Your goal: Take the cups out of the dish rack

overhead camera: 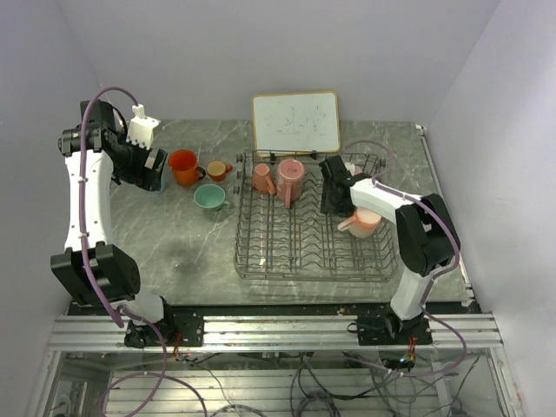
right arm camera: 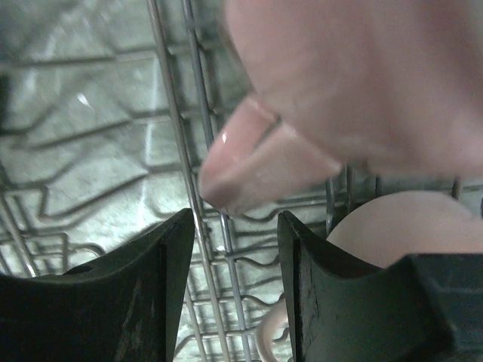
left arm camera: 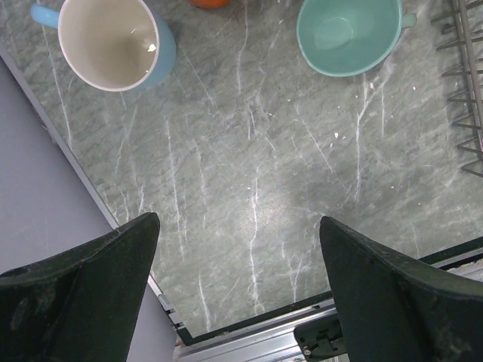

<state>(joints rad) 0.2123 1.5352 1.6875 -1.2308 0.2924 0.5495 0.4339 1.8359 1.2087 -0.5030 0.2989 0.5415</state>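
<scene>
1. Pink glazed mug (right arm camera: 362, 75) fills the right wrist view. It lies among the wires at the far right end of the dish rack (overhead camera: 261, 261), and its handle (right arm camera: 256, 162) juts out just above the finger gap.
2. Right gripper (right arm camera: 234, 219) is about half open and pinches nothing; rack wire and a curved pink mug handle show between the jaws.
3. Left gripper (left arm camera: 241, 286) is spread wide and empty, hovering over bare table (left arm camera: 249, 188) to the left of the rack.
4. Handling, by judgement: the mug looks rigid, light and glossy, so it is probably slippery and would chip if knocked against the steel. The handle loop or the rim wall offers the surest hold. A pinch on the rounded body would likely slide.
5. Also in the rack: a peach mug (overhead camera: 363, 223) close beside the right forearm, and at the far left end a small pink mug (overhead camera: 263, 178) next to a taller pink mug (overhead camera: 291, 178).
6. Standing on the table, outside the rack: light blue mug (left arm camera: 109, 41), mint green mug (left arm camera: 347, 34), large orange mug (overhead camera: 182, 165) and small orange mug (overhead camera: 217, 169).
7. Obstructions: upright tines crowd the handle and could snag a finger or the mug on lifting. The peach mug sits near the arm's way out. A whiteboard (overhead camera: 295, 122) stands just behind the rack's far edge.
</scene>
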